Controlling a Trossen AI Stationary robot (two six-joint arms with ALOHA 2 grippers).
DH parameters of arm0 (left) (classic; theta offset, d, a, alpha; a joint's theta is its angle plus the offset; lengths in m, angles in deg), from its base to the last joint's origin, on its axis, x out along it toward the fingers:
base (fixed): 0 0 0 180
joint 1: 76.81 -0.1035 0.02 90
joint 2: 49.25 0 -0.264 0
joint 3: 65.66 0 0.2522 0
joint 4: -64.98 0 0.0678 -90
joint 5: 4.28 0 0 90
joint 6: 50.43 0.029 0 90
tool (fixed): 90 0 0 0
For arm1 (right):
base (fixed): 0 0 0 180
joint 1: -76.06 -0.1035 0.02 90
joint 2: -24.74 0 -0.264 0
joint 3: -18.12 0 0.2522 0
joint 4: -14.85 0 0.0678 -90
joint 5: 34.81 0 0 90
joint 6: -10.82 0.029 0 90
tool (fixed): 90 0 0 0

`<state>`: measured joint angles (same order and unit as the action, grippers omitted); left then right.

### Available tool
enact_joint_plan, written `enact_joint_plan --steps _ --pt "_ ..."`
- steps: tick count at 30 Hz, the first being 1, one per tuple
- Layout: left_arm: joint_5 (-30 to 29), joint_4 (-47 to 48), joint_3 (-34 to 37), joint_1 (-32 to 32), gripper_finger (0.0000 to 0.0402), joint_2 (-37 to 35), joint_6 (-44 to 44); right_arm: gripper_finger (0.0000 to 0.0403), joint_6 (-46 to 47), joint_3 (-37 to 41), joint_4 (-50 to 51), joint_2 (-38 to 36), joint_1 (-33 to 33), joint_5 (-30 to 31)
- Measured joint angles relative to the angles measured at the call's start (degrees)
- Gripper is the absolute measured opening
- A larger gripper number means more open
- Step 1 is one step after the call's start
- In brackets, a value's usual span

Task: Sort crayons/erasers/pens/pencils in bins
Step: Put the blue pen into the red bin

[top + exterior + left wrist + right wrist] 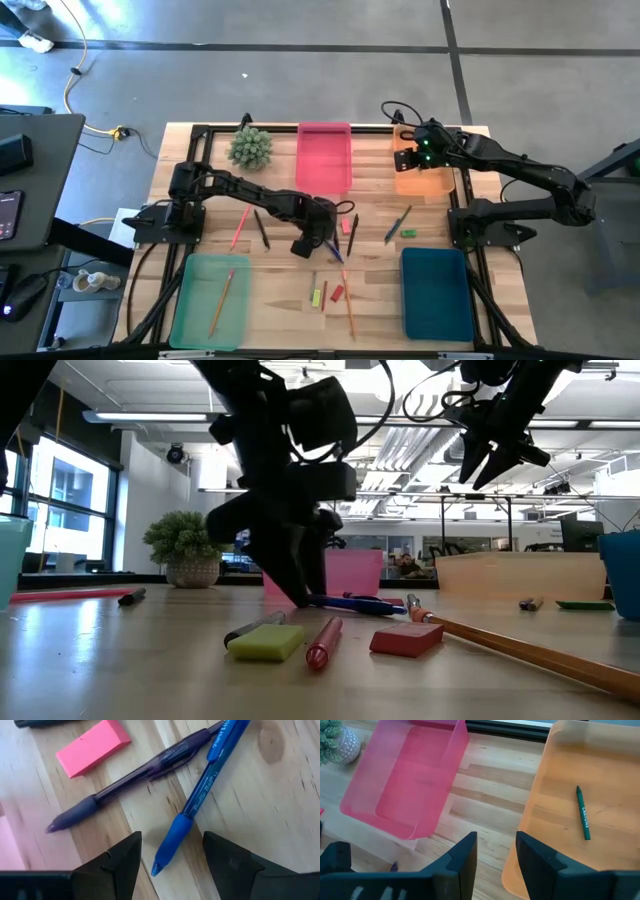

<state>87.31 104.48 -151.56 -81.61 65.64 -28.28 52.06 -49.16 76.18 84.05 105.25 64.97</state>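
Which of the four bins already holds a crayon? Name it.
The orange bin at the table's far right, under the right gripper. A green crayon lies inside it. The pink bin looks empty, and the pale green bin holds a pencil instead.

the desk (280, 795) is pale wood with visible grain, knots and plank seams, lightly satin. the pink bin (415, 775) and orange bin (600, 765) look like smooth, translucent plastic. the blue pen (200, 800) is glossy plastic with a matt rubbery grip; the pink eraser (92, 747) looks matt.
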Motion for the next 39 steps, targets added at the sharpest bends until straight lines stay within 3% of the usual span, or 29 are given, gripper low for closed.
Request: enact_joint_plan --steps 6,16,22,39 --pt "0.1 -0.2 0.1 0.0 0.0182 0.0 0.6 0.0128 0.3 0.0 0.0 0.0 0.0 0.0" --pt "2.8 1.4 0.2 0.0 0.0071 0.1 2.1 0.0128 0.8 0.0 0.0 0.0 0.0 -0.2" --pt "2.9 2.6 0.1 0.1 0.0024 0.1 3.6 0.0128 0.8 0.0 0.0 0.0 0.0 -0.2" --pt "3.0 4.2 0.2 1.5 0.0016 0.0 -3.4 0.0128 -0.8 0.0 0.0 0.0 0.0 0.1"
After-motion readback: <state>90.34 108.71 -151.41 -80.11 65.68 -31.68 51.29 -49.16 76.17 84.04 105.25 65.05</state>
